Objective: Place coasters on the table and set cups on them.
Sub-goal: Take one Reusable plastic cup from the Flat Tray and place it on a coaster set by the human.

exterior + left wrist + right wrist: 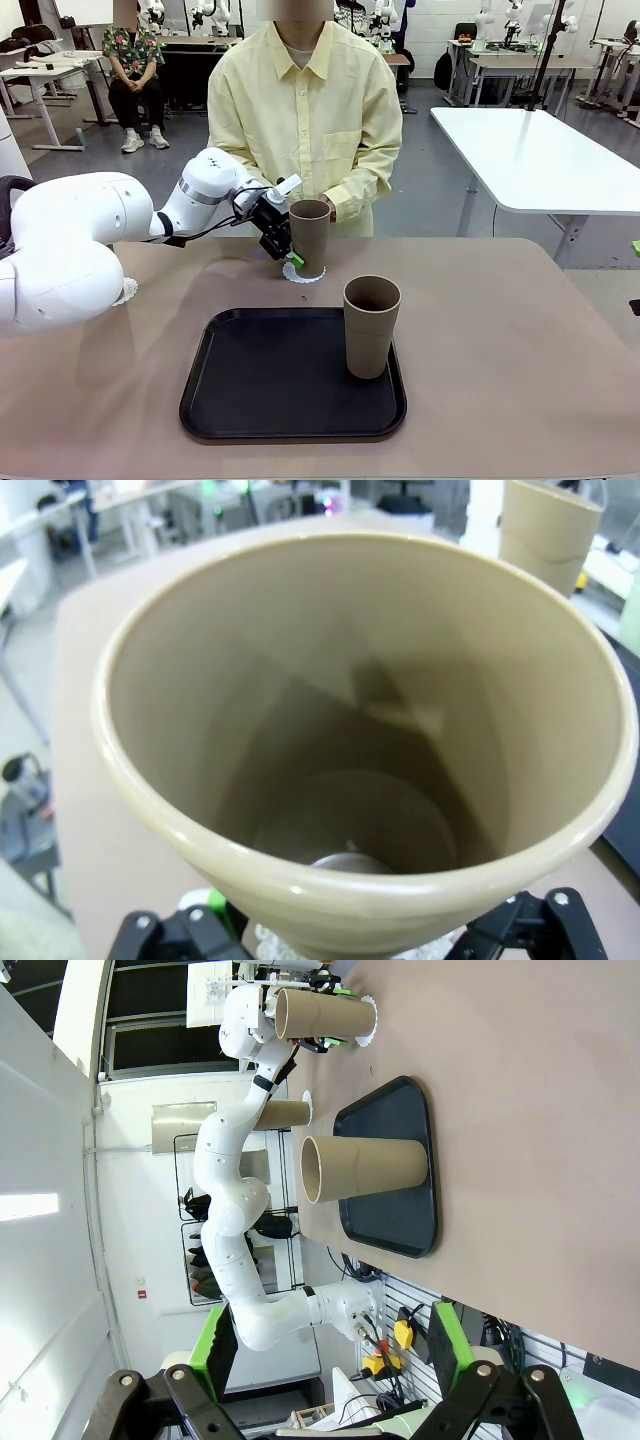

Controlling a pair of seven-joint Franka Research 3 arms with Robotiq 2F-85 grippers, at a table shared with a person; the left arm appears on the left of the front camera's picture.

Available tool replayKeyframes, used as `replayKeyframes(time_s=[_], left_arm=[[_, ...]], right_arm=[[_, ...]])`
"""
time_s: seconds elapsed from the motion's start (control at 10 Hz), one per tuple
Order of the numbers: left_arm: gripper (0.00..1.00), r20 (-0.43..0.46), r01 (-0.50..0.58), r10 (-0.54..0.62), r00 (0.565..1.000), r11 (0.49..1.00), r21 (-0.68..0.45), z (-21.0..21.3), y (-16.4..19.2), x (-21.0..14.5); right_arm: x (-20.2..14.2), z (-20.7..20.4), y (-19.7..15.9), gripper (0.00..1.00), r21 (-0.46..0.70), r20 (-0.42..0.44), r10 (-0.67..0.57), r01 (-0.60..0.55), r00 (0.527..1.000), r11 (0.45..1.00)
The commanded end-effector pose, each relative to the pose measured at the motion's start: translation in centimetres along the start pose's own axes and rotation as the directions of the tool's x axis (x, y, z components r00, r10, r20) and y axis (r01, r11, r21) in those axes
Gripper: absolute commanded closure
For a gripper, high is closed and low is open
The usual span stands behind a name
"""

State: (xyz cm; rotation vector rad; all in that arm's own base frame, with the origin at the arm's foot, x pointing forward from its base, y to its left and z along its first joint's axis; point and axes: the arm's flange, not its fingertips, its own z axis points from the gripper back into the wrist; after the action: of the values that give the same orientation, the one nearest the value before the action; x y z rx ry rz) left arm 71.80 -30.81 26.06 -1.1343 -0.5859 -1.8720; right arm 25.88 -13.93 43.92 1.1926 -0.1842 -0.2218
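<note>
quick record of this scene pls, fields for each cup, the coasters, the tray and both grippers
far cup: upright on a lacy coaster, in front of the person
tray cup: upright on the black tray, no coaster under it
third cup: on a second coaster, at the robot's left of the table
left gripper: open, fingers either side of the far cup's base
right gripper: open, holding nothing
</note>
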Motion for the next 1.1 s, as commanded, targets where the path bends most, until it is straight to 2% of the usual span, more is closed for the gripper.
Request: replayKeyframes(time_s=[0.0,1.0], left_arm=[[0.00,-0.065,-0.029,0.030,0.997,1.000,0.007,0.8,2.6,0.6],[0.00,-0.144,-0.055,0.061,0.988,0.998,0.042,1.3,1.8,1.7]], right_arm=[[0.1,0.0,0.0,0.00,0.013,-0.002,-0.001,0.001,1.000,1.000],[0.1,0.0,0.0,0.00,0.013,-0.002,-0.001,0.001,1.000,1.000]])
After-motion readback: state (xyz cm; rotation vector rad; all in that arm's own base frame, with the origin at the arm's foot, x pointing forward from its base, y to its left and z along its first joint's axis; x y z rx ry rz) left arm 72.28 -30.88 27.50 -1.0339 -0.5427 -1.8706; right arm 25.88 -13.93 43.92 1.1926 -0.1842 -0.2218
